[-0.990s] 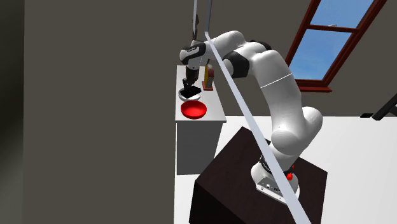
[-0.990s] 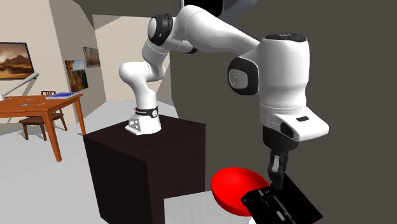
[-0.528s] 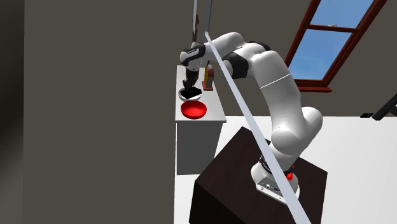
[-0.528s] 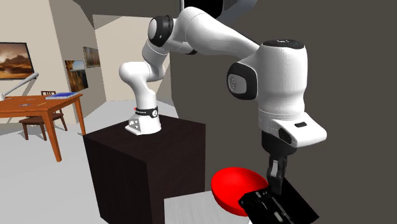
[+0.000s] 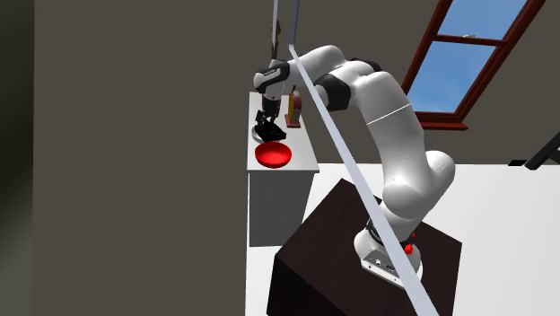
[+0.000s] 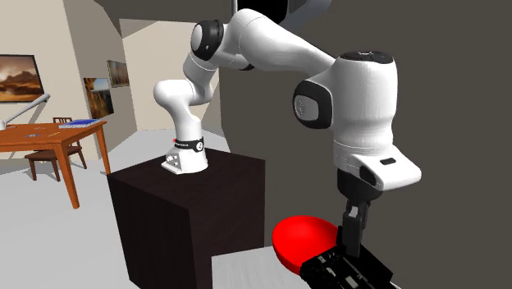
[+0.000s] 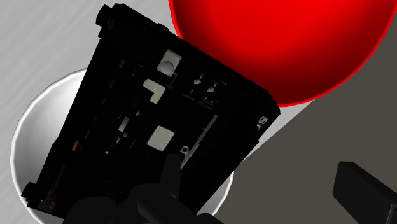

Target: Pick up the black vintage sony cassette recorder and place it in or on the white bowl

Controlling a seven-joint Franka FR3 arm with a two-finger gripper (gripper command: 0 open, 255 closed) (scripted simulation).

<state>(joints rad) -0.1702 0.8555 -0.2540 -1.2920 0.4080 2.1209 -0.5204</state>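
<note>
recorder lower than 0.5 s ago: the black cassette recorder (image 6: 346, 271) has sunk toward the second exterior view's bottom edge and no longer hangs tilted from the fingers. in the shoulder view it now covers most of the white that showed beneath it a second ago. arm (image 5: 395, 135) posture little changed.

gripper (image 7: 259, 178): fingers well apart, gripping nothing. one finger (image 7: 170, 175) overlaps the recorder's near edge in the wrist view; cannot tell if it touches. the other finger (image 7: 364, 191) stands well clear of the casing.

recorder position: cassette recorder (image 7: 159, 124) lies across the white bowl (image 7: 22, 130), control face up toward the camera, spanning the bowl so that part of the inside shows along one side and the rim under the corner nearest the fingers. its far long edge lies against the red bowl (image 7: 286, 44) as seen from the wrist; the two bowls sit just beside each other.

shoulder view: gripper (image 5: 265, 118) points down right over the recorder (image 5: 269, 133) on the white table (image 5: 305, 163). red bowl (image 5: 274, 154) just beside it, on the side toward the stand (image 5: 350, 269). bottles (image 5: 293, 108) stand farther back on the table, behind the arm.

second exterior view: gripper (image 6: 353, 236) directly above the recorder; red bowl (image 6: 297, 238) behind it, to that view's left. stand (image 6: 180, 217) carries the arm's base. wooden table (image 6: 37, 139) at far left.
</note>
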